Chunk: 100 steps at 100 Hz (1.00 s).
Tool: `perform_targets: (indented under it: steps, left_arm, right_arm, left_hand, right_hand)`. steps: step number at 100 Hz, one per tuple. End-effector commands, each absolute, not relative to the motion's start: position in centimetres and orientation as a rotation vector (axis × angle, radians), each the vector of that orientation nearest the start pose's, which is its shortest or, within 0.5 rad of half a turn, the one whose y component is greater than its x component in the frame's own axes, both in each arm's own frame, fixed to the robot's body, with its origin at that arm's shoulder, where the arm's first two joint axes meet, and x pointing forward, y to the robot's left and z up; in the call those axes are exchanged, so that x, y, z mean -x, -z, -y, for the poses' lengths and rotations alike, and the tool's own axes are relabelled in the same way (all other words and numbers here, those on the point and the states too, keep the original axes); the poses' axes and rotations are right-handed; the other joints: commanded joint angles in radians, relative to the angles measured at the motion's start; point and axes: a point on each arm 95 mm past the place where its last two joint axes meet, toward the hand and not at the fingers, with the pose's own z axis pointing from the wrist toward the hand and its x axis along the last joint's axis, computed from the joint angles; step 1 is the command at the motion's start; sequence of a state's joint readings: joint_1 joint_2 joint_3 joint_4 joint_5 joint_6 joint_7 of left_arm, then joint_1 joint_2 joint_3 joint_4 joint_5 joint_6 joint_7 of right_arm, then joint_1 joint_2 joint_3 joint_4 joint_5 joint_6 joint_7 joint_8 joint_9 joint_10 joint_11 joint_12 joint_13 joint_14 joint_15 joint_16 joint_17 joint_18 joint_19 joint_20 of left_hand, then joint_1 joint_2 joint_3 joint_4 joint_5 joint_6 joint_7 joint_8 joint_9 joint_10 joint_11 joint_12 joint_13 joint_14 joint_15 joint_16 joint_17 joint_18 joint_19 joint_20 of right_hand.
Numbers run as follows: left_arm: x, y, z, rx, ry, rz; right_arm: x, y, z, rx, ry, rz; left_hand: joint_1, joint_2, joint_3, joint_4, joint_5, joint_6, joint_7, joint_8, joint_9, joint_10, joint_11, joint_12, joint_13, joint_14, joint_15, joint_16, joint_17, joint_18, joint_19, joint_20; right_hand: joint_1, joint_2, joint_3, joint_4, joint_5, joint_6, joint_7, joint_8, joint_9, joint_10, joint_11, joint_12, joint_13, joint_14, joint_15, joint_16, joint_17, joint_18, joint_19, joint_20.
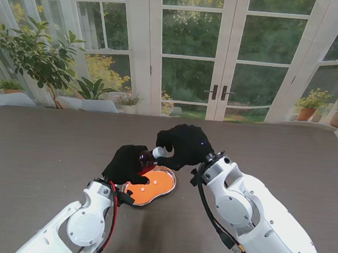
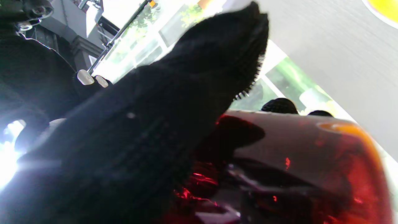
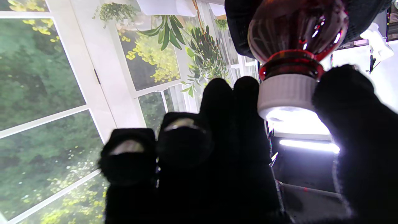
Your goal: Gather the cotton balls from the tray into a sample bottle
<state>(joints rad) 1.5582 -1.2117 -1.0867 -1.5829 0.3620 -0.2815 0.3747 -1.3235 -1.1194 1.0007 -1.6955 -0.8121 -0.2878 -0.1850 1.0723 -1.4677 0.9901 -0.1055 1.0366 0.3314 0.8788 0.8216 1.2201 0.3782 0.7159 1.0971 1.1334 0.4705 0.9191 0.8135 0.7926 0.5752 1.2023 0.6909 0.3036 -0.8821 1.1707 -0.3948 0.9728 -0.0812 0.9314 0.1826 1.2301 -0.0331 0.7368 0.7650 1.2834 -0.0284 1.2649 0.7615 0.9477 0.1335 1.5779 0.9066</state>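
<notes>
A dark red sample bottle (image 1: 146, 157) is held above the orange tray (image 1: 155, 184), my left hand (image 1: 126, 164) shut around its body. The bottle's glass (image 2: 311, 161) fills the left wrist view behind a black-gloved finger (image 2: 186, 102). My right hand (image 1: 184, 145) has thumb and fingers closed on the bottle's white ribbed cap (image 1: 159, 152). In the right wrist view the cap (image 3: 287, 93) sits on the red neck, with the thumb (image 3: 351, 102) on one side and fingers (image 3: 245, 102) on the other. Two small white cotton balls lie on the tray.
The tray rests on a wide grey-brown table (image 1: 50, 152), between my two forearms. Glass doors (image 1: 192, 52) and potted plants (image 1: 39, 58) stand beyond the table's far edge. A corner of the orange tray (image 2: 384, 9) shows in the left wrist view.
</notes>
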Motion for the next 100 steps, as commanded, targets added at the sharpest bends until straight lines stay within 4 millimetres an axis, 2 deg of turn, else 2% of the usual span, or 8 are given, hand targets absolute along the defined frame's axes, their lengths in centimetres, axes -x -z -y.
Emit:
perform_targets:
  steps: [1,32,64,77,84,90,95,100]
  left_arm:
    - [-38.2,30.7,7.0,1.557,2.332,-0.822]
    - [-38.2,30.7,7.1,1.562,2.332,-0.817]
    - [-38.3,30.7,7.0,1.560,2.334,-0.812]
    - [-38.3,30.7,7.0,1.561,2.335,-0.810]
    - [-38.3,30.7,7.0,1.561,2.335,-0.808]
    - [-38.3,30.7,7.0,1.561,2.335,-0.808]
    - [-38.3,30.7,7.0,1.561,2.335,-0.807]
    - [-38.3,30.7,7.0,1.561,2.336,-0.807]
  right_arm:
    - [-41.1,20.6,-10.8,-0.759,-2.174,-1.411]
    - [-41.1,21.0,-10.8,-0.774,-2.206,-1.404]
    - [-41.0,21.5,-11.8,-0.713,-2.234,-1.383]
    - [-41.0,21.5,-12.0,-0.692,-2.238,-1.361]
    - [-41.0,21.5,-12.0,-0.678,-2.233,-1.364]
    - [-40.9,21.5,-12.0,-0.670,-2.227,-1.365]
    - [-40.9,21.5,-12.0,-0.668,-2.223,-1.365]
    - [-40.9,21.6,-12.0,-0.668,-2.223,-1.364]
  left_hand:
    - [0.090,1.071,0.068,0.027,0.095,-0.057,0.326,0.072,0.066,0.043,0.116,0.056,0.118,0.035,0.457,0.083,0.102,0.007,0.592,0.045]
    - [0.090,1.071,0.068,0.027,0.094,-0.056,0.325,0.072,0.066,0.044,0.116,0.055,0.116,0.037,0.456,0.083,0.102,0.007,0.592,0.045]
    - [0.090,1.070,0.070,0.027,0.096,-0.055,0.324,0.071,0.067,0.043,0.115,0.055,0.117,0.037,0.456,0.084,0.102,0.007,0.592,0.044]
    - [0.090,1.070,0.070,0.027,0.095,-0.056,0.324,0.071,0.066,0.045,0.115,0.054,0.117,0.038,0.454,0.083,0.102,0.007,0.592,0.044]
    - [0.090,1.070,0.072,0.027,0.096,-0.056,0.324,0.071,0.067,0.045,0.115,0.054,0.117,0.041,0.454,0.083,0.101,0.009,0.591,0.044]
    - [0.089,1.070,0.071,0.027,0.096,-0.056,0.323,0.071,0.067,0.044,0.115,0.054,0.116,0.041,0.453,0.083,0.101,0.011,0.590,0.044]
    - [0.089,1.070,0.071,0.027,0.096,-0.055,0.323,0.071,0.067,0.044,0.115,0.054,0.116,0.040,0.454,0.083,0.101,0.012,0.590,0.044]
    - [0.089,1.070,0.071,0.027,0.096,-0.056,0.323,0.071,0.067,0.044,0.115,0.054,0.117,0.040,0.454,0.083,0.101,0.012,0.589,0.045]
  right_hand:
    - [0.128,0.028,0.134,0.023,0.032,-0.144,0.164,0.039,0.045,-0.036,0.020,0.018,0.038,-0.049,0.032,0.018,0.025,-0.008,0.065,-0.011]
    - [0.135,0.006,0.137,0.020,0.027,-0.144,0.164,0.035,0.041,-0.032,0.011,0.011,0.037,-0.045,0.033,0.017,0.026,-0.009,0.067,-0.014]
    - [0.232,-0.300,0.204,-0.029,-0.017,-0.147,0.146,0.017,0.027,-0.040,-0.022,0.006,0.039,-0.079,0.022,0.013,0.035,-0.018,0.058,-0.025]
    - [0.229,-0.372,0.221,-0.048,-0.022,-0.131,0.113,0.026,0.012,-0.042,-0.028,0.011,0.039,-0.083,0.023,0.015,0.041,-0.027,0.056,-0.029]
    - [0.193,-0.391,0.238,-0.050,-0.028,-0.098,0.047,0.077,-0.018,-0.042,-0.029,0.010,0.039,-0.091,0.008,0.009,0.036,-0.036,0.052,-0.032]
    - [0.158,-0.392,0.248,-0.034,-0.037,-0.062,-0.013,0.147,-0.043,-0.039,-0.020,0.002,0.039,-0.094,-0.004,0.006,0.032,-0.041,0.048,-0.030]
    - [0.144,-0.383,0.251,-0.028,-0.047,-0.048,-0.022,0.161,-0.052,-0.036,-0.019,0.001,0.039,-0.093,-0.009,0.005,0.029,-0.043,0.046,-0.030]
    - [0.124,-0.380,0.254,-0.004,-0.053,-0.037,-0.044,0.227,-0.062,-0.035,-0.012,-0.007,0.040,-0.093,-0.020,0.000,0.024,-0.046,0.042,-0.028]
